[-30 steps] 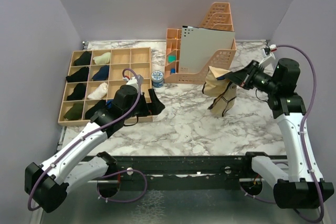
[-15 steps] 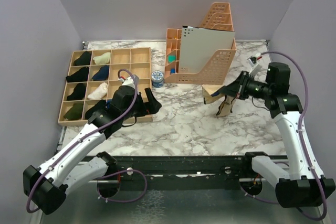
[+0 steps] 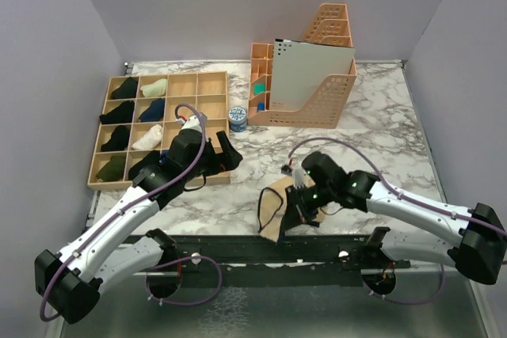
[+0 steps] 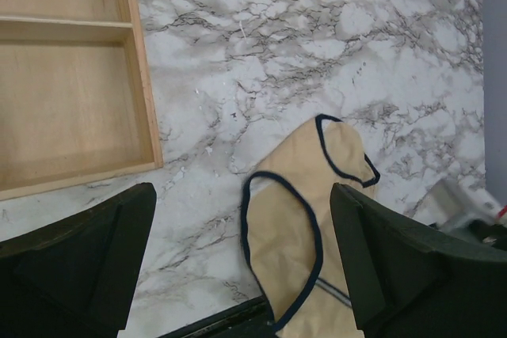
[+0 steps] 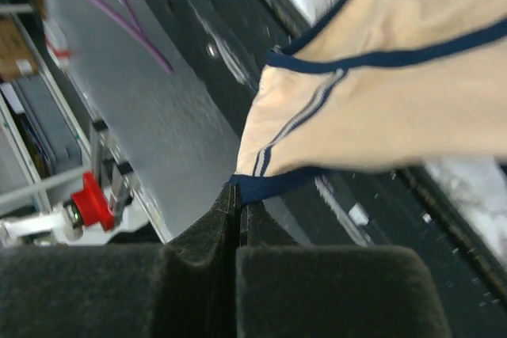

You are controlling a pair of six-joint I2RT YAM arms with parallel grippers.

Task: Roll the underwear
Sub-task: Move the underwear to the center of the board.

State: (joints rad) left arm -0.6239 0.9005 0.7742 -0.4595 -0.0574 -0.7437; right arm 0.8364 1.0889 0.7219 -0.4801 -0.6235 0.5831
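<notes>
A wooden organiser [image 3: 182, 74] sits at the far left of the desk [image 3: 372, 128], with dark and pale rolled garments in several of its compartments. Just off its near right corner hovers the left claw [image 3: 228, 154], spread wide and holding nothing; from its wrist view, its dark fingers [image 4: 79, 251] stand either side of the scene below, touching none of it. A small blue tin [image 3: 237, 117] stands between the organiser and the orange magazine files [image 3: 317, 100] at the far centre. The underwear [image 3: 272, 205], tan with navy trim, lies at the near edge of the desk around the middle, its near end hanging over the black rail. The right claw [image 3: 293, 211] is right beside it on the right, pinched fully closed on the navy hem of the overhanging end, as its wrist view shows
</notes>
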